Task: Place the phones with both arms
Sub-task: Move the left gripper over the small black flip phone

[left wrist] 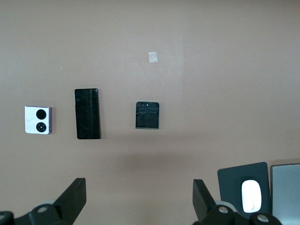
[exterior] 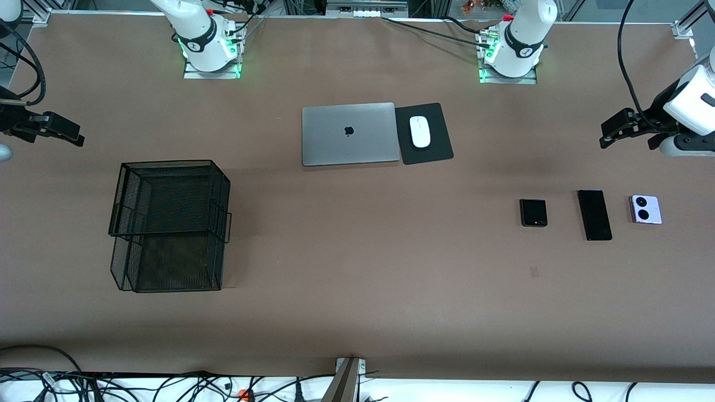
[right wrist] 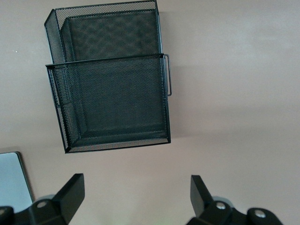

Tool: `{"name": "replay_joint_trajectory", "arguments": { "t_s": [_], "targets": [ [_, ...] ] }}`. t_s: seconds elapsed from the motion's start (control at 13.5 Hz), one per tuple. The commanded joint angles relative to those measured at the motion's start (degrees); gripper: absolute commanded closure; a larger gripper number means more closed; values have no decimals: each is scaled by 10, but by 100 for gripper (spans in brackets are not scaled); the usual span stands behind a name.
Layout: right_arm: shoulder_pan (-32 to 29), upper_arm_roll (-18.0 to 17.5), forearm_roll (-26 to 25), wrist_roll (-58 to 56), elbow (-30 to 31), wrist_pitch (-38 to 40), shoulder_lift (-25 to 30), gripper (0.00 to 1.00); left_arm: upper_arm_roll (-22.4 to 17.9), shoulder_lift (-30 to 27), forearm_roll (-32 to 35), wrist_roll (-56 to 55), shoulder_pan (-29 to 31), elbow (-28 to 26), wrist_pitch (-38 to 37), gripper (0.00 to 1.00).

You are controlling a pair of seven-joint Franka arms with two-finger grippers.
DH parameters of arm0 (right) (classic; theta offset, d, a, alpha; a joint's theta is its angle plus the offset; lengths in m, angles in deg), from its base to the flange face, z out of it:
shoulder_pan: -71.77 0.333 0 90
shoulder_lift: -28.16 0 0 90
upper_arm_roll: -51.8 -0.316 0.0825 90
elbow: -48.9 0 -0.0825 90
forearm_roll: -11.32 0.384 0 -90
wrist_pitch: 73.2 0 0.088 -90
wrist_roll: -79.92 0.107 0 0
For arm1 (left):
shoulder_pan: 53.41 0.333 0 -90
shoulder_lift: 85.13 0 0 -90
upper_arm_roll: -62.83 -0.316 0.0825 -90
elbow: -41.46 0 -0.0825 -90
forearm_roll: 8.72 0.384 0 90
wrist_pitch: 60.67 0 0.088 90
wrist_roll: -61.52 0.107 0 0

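The brown table (exterior: pixel 357 290) carries a black mesh tray stack (exterior: pixel 170 226), a grey laptop (exterior: pixel 349 134), a mouse mat (exterior: pixel 423 133) – and three phones in a row: black flip phone (exterior: pixel 533 213), slim black slab (exterior: pixel 594 215), lilac-white phone (exterior: pixel 646 209).

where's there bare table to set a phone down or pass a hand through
Widest bare stretch: between the mesh tray and the flip phone, nearer the camera than the laptop. The phone row is tight: flip phone, slim phone and lilac phone lie side by side. Left hand and right hand hang open at the table ends.
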Motion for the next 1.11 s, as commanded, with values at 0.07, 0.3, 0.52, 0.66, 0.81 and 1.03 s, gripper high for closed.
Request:
{"name": "replay_joint_trajectory", "arguments": {
  "t_s": [0.07,0.3,0.52,0.66,0.81,1.03],
  "targets": [
    [-8,-9,0,5,-7,9,1,0,4,8,5,12,4,17,-10,0],
    [-8,-9,-1,5,-7,10,1,0,3,9,1,11,4,17,-10,0],
    [-8,-9,0,5,-7,7,1,0,2,10,1,10,4,17,-10,0],
    [-8,-9,0,5,-7,4,3,0,2,15,1,9,4,17,-11,0],
    [-8,-9,0,5,-7,7,2,0,1,20,2,7,4,18,-11,0],
    [-8,-9,0,5,-7,2,3,0,-1,38,2,6,4,32,-16,0]
  ]
}}
